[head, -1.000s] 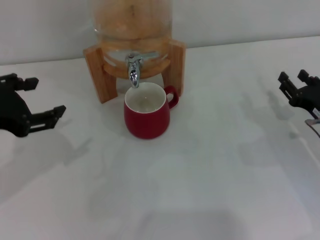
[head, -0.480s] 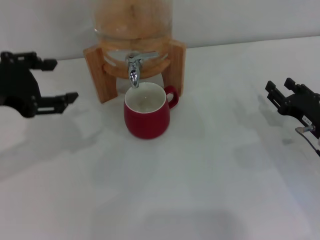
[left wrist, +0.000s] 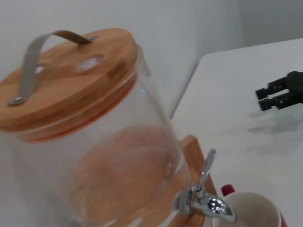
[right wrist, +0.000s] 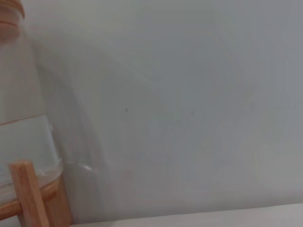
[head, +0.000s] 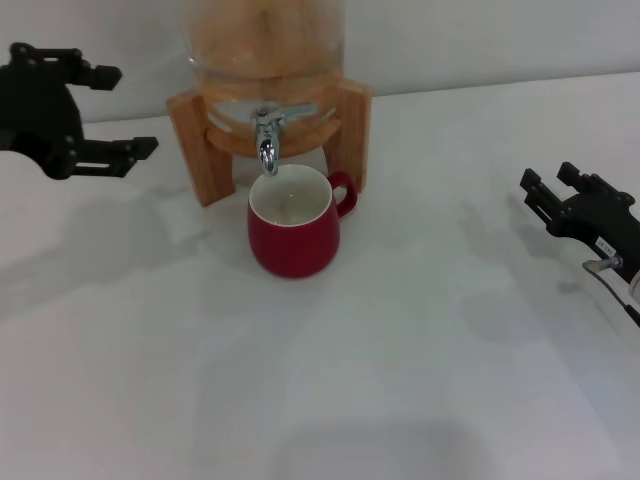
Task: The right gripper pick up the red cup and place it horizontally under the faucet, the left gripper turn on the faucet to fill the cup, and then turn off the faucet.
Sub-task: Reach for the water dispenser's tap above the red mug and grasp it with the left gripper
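Head view: white table (head: 400,380) against a pale wall. The cup (head: 293,233) stands upright beneath the faucet (head: 267,140), well right of the left gripper (head: 118,112), which has risen toward lever height, fingers spread wide and empty. The right gripper (head: 552,190), part open and empty, has drifted inward. Left wrist view: faucet (left wrist: 204,201) above the cup (left wrist: 248,215); opening it is judged next. Right wrist view: only dispenser (right wrist: 21,142) and wall.

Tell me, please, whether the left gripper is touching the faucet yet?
Apart. In the head view the left gripper hangs open well to the left of the faucet, with bare white table and wall showing between them.
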Motion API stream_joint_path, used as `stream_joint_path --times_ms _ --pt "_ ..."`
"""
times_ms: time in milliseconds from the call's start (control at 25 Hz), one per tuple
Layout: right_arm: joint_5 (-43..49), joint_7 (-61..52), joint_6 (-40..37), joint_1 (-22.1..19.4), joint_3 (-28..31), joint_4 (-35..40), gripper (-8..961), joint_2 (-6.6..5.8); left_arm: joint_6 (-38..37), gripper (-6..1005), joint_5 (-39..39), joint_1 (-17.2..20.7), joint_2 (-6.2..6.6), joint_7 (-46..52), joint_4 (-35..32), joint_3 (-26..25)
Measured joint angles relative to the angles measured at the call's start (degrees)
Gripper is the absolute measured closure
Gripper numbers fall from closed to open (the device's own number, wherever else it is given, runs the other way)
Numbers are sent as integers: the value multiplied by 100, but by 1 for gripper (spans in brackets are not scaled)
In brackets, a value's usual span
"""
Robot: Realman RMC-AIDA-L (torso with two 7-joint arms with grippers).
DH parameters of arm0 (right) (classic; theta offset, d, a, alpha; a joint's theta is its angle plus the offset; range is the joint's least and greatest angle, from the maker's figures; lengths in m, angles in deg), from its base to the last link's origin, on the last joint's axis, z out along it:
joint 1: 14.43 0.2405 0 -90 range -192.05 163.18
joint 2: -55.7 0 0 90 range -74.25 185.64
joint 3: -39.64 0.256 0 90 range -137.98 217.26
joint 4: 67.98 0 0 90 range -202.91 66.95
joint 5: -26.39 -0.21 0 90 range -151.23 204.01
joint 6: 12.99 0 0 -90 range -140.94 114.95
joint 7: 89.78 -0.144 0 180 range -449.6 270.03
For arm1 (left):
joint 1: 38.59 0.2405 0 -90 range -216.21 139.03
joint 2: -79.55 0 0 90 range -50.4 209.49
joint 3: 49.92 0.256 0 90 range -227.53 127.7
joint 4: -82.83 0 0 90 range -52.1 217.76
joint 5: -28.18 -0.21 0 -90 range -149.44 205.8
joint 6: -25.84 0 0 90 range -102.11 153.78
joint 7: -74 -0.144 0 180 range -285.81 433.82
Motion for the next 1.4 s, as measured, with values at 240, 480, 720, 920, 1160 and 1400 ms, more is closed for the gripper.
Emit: stream_joint_path --times_ms 240,480,720,920,1160,1400 --pt "1 -3 -1 4 -98 38 404 0 -59 228 8 -328 -17 -341 473 -1" --pt "1 -2 -1 1 -152 61 404 0 -36 228 -2 -698 -20 -659 1022 -128" --pt "-1 42 -3 -12 -139 63 403 -1 -58 228 -45 -941 -69 -900 1368 -274" --pt "-4 185 -140 -21 77 63 403 -20 -58 228 -76 -931 -130 -978 1381 -277" --pt "-77 677 -863 -66 790 27 403 -27 -69 228 -79 -908 -137 -981 1395 -269" --pt "-415 1160 -1324 -55 1097 2 384 -34 -65 228 -83 -982 -121 -1079 1561 -281"
